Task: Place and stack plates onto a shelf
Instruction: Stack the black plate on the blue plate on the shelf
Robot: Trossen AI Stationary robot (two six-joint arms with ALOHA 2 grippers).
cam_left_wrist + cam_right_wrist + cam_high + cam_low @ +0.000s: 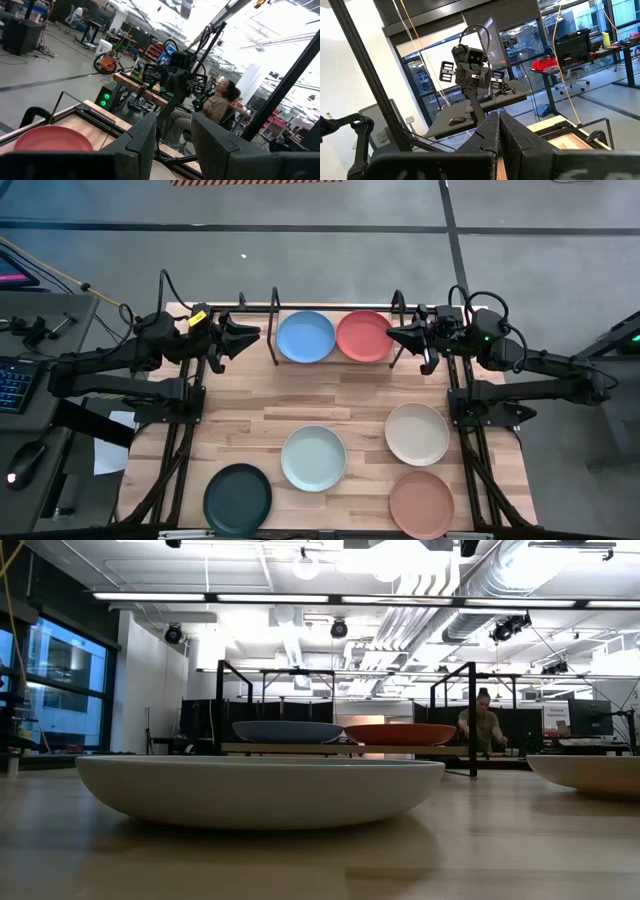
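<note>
Dark green plate [238, 499] and terracotta plate [421, 504] nearest, at front table edge. Mint plate [313, 458] and cream plate [417, 433] mid-table. Farther back, blue plate [306, 337] and coral red plate [364, 336] side by side on shelf [332, 364]. Left gripper [252, 336] beside shelf's left end, fingers apart, empty. Right gripper [393, 335] at right end, fingers together, empty.
</note>
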